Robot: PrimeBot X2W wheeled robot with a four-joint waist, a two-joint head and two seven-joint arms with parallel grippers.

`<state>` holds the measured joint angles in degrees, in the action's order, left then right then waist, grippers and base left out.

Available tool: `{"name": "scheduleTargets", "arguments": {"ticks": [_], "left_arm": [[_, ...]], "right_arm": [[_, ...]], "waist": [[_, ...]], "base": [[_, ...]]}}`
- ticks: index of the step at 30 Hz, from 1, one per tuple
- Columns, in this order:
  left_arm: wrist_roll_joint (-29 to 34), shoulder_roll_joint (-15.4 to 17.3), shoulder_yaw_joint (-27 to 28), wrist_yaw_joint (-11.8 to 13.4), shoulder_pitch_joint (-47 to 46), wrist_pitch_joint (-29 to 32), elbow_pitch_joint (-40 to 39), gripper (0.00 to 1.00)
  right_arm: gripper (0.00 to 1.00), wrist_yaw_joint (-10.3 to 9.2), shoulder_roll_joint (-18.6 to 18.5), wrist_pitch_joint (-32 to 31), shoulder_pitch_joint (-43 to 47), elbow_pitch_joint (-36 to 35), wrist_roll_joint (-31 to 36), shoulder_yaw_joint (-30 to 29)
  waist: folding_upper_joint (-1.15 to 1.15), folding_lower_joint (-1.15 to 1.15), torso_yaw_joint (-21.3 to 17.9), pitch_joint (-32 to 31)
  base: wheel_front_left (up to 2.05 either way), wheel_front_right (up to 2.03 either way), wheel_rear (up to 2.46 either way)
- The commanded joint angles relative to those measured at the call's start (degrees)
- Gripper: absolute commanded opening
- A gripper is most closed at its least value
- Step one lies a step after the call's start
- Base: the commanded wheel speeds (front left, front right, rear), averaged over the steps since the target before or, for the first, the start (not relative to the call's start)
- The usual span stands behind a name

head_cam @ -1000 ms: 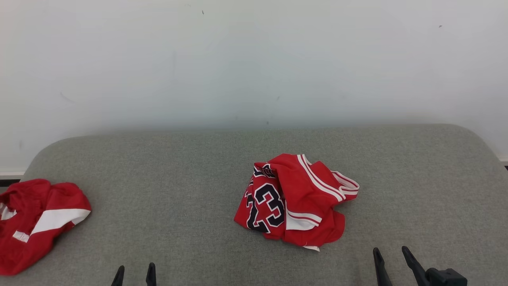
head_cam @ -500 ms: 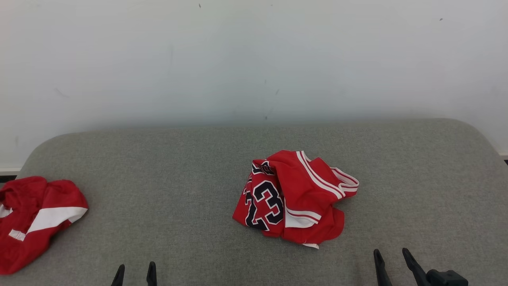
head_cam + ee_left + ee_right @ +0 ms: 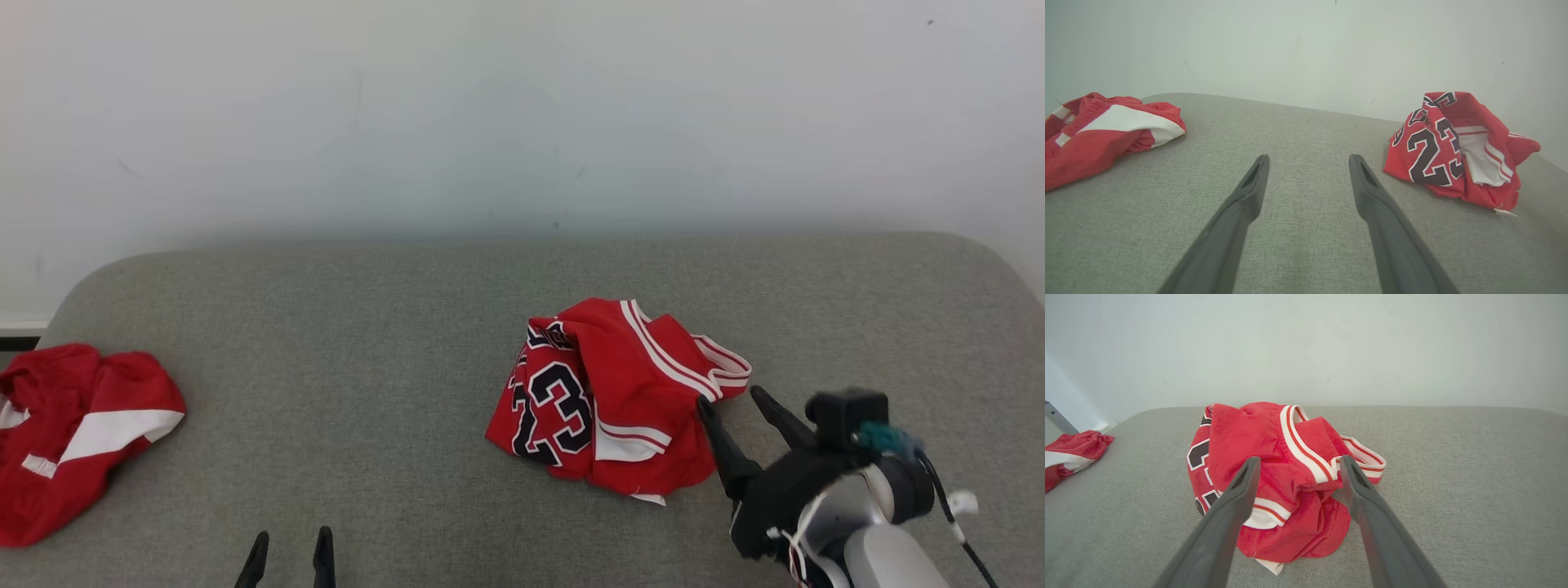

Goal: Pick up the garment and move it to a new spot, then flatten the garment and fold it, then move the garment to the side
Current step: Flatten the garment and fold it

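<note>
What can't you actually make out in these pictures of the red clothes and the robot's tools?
- Jersey: its own folds hide most lettering above the 23, head view.
- Second red garment: cut off by the left edge, head view.
- Right tool: whether it touches the jersey; its fingers overlap it, right wrist view.
- Left tool: bottom edge crops all but the fingertips, head view.

Right gripper [image 3: 729, 398]: long, dark, tapered fingers [image 3: 722, 451] are borne on a black housing [image 3: 784, 490]; a pale forearm [image 3: 880, 565], teal fitting [image 3: 880, 437] and cables [image 3: 949, 523] are seen.
</note>
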<state>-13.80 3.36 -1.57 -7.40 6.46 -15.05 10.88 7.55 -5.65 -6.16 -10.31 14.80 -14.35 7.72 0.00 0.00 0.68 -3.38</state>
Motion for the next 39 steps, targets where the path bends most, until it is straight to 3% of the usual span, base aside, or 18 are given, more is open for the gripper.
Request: {"name": "scheduleTargets", "arguments": {"ticks": [1, 10, 22, 32, 33, 34, 35, 38, 39], "left_arm": [[-0.2, -0.2, -0.3, -0.1, -1.0, -0.2, -0.1, 1.0], [-0.3, -0.3, -2.7, -0.1, -2.6, -0.2, -0.3, 1.0], [-1.2, -0.4, -4.4, 0.0, -4.2, -0.2, -0.1, 1.0], [-1.4, -0.4, -4.1, 0.0, -3.1, -0.2, 0.1, 1.0], [-1.4, -0.4, -4.0, 0.0, -3.0, -0.2, 0.1, 1.0], [-1.3, -0.4, -4.0, 0.0, -2.9, -0.2, 0.2, 1.0], [-1.3, -0.4, -3.9, 0.0, -2.8, -0.2, 0.1, 1.0], [-1.3, -0.4, -3.9, 0.0, -2.3, -0.2, 0.1, 1.0], [-1.3, -0.4, -3.9, 0.0, -2.2, -0.2, 0.1, 1.0]], "right_arm": [[1.0, -0.12, -1.4, -5.8, -3.6, 1.7, -2.1, 1.2], [1.0, -0.12, -5.6, -28.4, -16.7, 10.2, -8.8, 3.1], [1.0, -0.12, -10.0, -34.0, -21.7, 15.8, -10.7, 7.8], [0.98, -0.12, -12.6, -35.1, -19.1, 14.7, -13.8, 13.6], [0.82, -0.12, -12.8, -35.3, -18.8, 14.6, -14.2, 14.0], [0.71, -0.12, -13.0, -35.6, -18.5, 14.5, -14.6, 14.4], [0.45, -0.12, -13.0, -35.8, -18.3, 14.3, -15.0, 14.7], [0.0, -0.12, -13.2, -35.7, -17.8, 14.0, -16.2, 15.3], [0.0, -0.12, -13.2, -35.6, -17.8, 13.9, -16.4, 15.6]], "waist": [[0.0, 0.0, 0.8, 0.8], [0.0, 0.0, 4.5, 3.1], [0.0, 0.0, 7.6, 5.3], [0.0, 0.0, 7.6, 3.8], [0.0, 0.0, 7.6, 3.6], [0.0, 0.0, 7.5, 3.3], [0.0, 0.0, 7.5, 3.1], [0.0, 0.0, 7.4, 2.7], [0.0, 0.0, 7.4, 2.6]], "base": [[0.0, 0.0, 0.0], [0.0, 0.0, 0.0], [0.0, 0.0, 0.0], [0.0, 0.0, 0.0], [0.0, 0.0, 0.0], [0.0, 0.0, 0.0], [0.0, 0.0, 0.0], [0.0, 0.0, 0.0], [0.0, 0.0, 0.0]]}}
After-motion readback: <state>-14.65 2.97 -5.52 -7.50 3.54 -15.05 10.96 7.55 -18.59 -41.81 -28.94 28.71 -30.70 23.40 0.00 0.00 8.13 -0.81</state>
